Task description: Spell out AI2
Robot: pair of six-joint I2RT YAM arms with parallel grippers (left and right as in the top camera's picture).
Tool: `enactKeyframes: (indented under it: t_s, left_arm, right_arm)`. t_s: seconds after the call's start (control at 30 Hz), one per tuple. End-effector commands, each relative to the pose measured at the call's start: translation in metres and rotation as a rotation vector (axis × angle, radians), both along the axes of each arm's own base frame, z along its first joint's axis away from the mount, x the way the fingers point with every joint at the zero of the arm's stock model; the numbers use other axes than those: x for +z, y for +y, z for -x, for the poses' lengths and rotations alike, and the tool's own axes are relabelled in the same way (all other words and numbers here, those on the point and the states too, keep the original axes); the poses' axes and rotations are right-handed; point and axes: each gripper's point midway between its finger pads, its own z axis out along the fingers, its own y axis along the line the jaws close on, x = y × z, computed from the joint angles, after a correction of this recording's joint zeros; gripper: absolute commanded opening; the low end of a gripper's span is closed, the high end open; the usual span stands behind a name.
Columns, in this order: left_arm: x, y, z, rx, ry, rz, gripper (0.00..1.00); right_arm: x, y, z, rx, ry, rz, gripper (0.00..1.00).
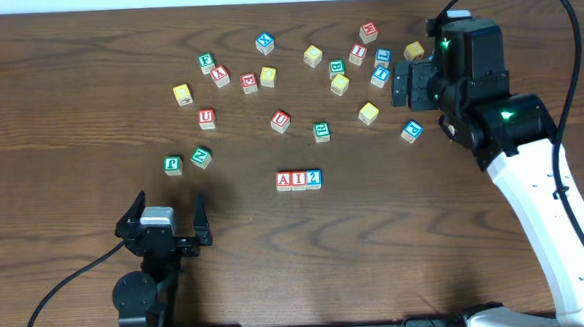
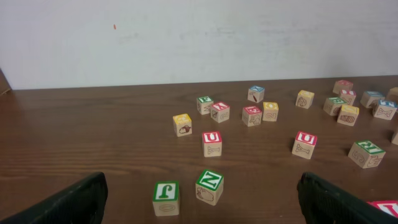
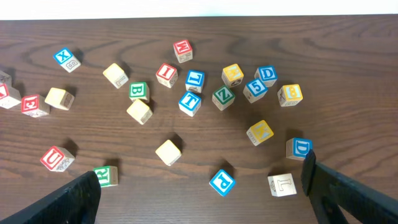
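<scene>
Three wooden cubes stand side by side in a row at the table's middle: a red A (image 1: 284, 180), a red I (image 1: 299, 179) and a blue 2 (image 1: 314, 178), touching and reading AI2 from left to right. My left gripper (image 1: 164, 212) is open near the front left, well left of the row, and holds nothing. In the left wrist view its fingers (image 2: 68, 202) frame two green cubes lying ahead. My right gripper (image 1: 401, 86) is open at the back right over the loose cubes, its fingers (image 3: 342, 196) wide apart and empty. The row is out of the right wrist view.
Loose cubes are scattered across the back half of the table. Two red U cubes (image 1: 206, 118) (image 1: 281, 121) and two green cubes (image 1: 173, 165) (image 1: 201, 156) lie left of centre. A blue P cube (image 3: 222, 182) and a plain cube (image 3: 282, 185) lie between the right fingers.
</scene>
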Motion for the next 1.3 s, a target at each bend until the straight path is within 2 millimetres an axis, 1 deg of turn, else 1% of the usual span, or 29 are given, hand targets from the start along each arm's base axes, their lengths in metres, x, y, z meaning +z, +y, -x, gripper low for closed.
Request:
enactKeyframes:
  t_s: [0.0, 0.1, 0.2, 0.27, 0.37, 0.47, 0.53, 0.63, 0.7, 0.73, 0.87, 1.07, 1.2, 1.27]
  left_arm:
    - [-0.014, -0.001, 0.001, -0.01, 0.047, -0.008, 0.96]
    - [-0.014, -0.001, 0.001, -0.01, 0.047, -0.008, 0.96]
    - [-0.014, -0.001, 0.001, -0.01, 0.047, -0.008, 0.96]
    - [-0.014, -0.001, 0.001, -0.01, 0.047, -0.008, 0.96]
    - [-0.014, -0.001, 0.001, -0.01, 0.047, -0.008, 0.96]
    - [-0.014, -0.001, 0.001, -0.01, 0.047, -0.008, 0.96]
    - [-0.014, -0.001, 0.001, -0.01, 0.047, -0.008, 0.96]
    - [-0.014, -0.001, 0.001, -0.01, 0.047, -0.008, 0.96]
    - [-0.014, -0.001, 0.001, -0.01, 0.047, -0.008, 0.96]
    - [-0.014, -0.001, 0.001, -0.01, 0.047, -0.008, 0.96]
    - [-0.014, -0.001, 0.001, -0.01, 0.047, -0.008, 0.96]
    - [-0.014, -0.001, 0.001, -0.01, 0.047, -0.008, 0.96]
    - [-0.014, -0.001, 0.001, -0.01, 0.047, -0.008, 0.96]
    - [-0.014, -0.001, 0.001, -0.01, 0.047, -0.008, 0.96]
  right_arm:
    - [0.009, 0.0, 0.0, 0.009, -0.021, 0.007, 0.99]
    - [0.003, -0.003, 0.005, 0.004, 0.011, 0.019, 0.99]
    - [0.003, -0.004, 0.006, 0.001, 0.013, 0.024, 0.99]
    - [0.009, -0.01, 0.005, -0.028, -0.009, 0.046, 0.99]
    - [0.019, -0.012, 0.003, -0.027, -0.063, 0.057, 0.99]
    - [0.029, -0.01, 0.008, -0.019, -0.147, 0.039, 0.99]
    - [0.034, -0.009, 0.016, 0.006, -0.263, 0.027, 0.99]
    - [0.034, -0.009, 0.029, 0.047, -0.425, 0.036, 0.99]
    - [0.028, -0.011, 0.041, 0.061, -0.514, 0.051, 0.99]
    - [0.022, -0.014, 0.049, 0.066, -0.56, 0.059, 0.99]
    - [-0.002, -0.02, 0.075, 0.076, -0.639, 0.085, 0.99]
    - [-0.041, -0.032, 0.105, 0.077, -0.669, 0.123, 0.99]
    - [-0.058, -0.042, 0.12, 0.053, -0.685, 0.128, 0.99]
    - [-0.062, -0.045, 0.125, 0.047, -0.702, 0.126, 0.99]
